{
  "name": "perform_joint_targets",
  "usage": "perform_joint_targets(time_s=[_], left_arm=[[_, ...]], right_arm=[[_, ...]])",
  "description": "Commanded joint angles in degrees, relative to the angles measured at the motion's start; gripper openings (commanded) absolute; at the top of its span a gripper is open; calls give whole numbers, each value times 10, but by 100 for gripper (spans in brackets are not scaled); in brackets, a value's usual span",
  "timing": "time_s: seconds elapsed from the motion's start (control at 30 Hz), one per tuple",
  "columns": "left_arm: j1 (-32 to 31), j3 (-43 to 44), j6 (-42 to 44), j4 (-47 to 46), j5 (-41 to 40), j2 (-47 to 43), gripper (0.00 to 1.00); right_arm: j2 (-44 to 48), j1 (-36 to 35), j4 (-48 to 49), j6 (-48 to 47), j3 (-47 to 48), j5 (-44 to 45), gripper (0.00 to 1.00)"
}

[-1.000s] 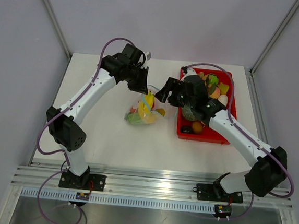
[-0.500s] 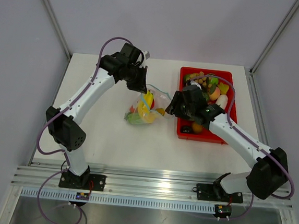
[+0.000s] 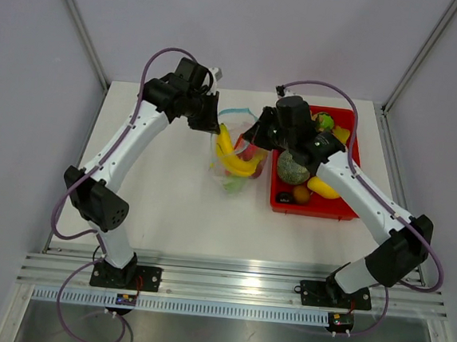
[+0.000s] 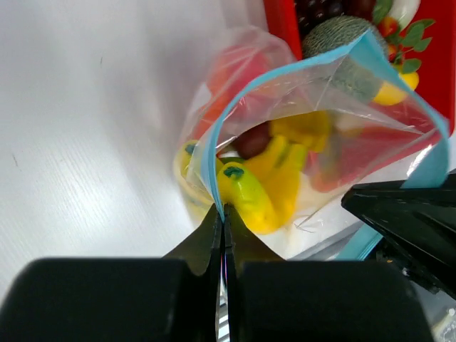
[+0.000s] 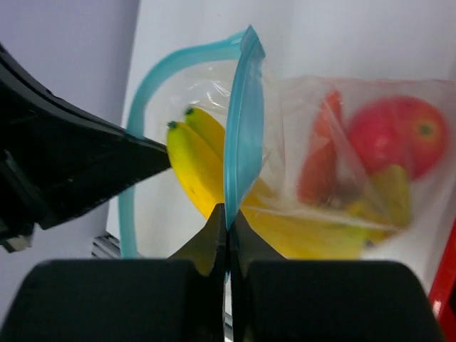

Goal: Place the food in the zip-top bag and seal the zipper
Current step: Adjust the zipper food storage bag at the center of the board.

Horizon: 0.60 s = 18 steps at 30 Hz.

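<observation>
The clear zip-top bag (image 3: 237,160) hangs lifted off the table between both arms, its mouth spread open. My left gripper (image 4: 224,208) is shut on the teal zipper (image 4: 214,153) at one side of the mouth. On the opposite side, the right gripper (image 5: 227,208) is shut on the zipper (image 5: 242,121) too. Inside the bag lie yellow bananas (image 3: 237,162), a red round fruit (image 5: 399,135) and an orange-red piece (image 5: 319,167). More food stays in the red tray (image 3: 343,211): a green melon (image 3: 292,170), a yellow piece (image 3: 323,187) and greens (image 3: 326,122).
The red tray stands right of the bag, under the right arm. White tabletop (image 3: 169,206) stretches left and in front of the bag. Grey walls close the back and sides, and a metal rail (image 3: 226,287) runs along the near edge.
The right gripper was open and has since shut on the zipper. Both arms then raised the bag, which now hangs open from both grippers instead of the left one alone.
</observation>
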State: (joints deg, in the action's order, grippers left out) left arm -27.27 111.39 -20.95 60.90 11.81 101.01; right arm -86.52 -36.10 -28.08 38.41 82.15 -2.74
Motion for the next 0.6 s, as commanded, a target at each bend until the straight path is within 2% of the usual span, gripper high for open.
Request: perform_joint_targets(time_s=[0.0, 0.1, 0.23, 0.33, 0.57], left_arm=[[-2, 35, 5, -22, 22, -48, 0], [-12, -17, -3, -42, 49, -45, 0], [-18, -75, -7, -53, 64, -21, 0], [-18, -68, 5, -47, 59, -24, 0], [0, 9, 15, -25, 60, -41, 0]], right_arm=[[-21, -7, 36, -11, 46, -25, 0], [-68, -7, 52, 10, 20, -21, 0], [-125, -7, 24, 31, 14, -19, 0], [-90, -7, 42, 33, -3, -9, 0], [-10, -7, 14, -3, 20, 51, 0]])
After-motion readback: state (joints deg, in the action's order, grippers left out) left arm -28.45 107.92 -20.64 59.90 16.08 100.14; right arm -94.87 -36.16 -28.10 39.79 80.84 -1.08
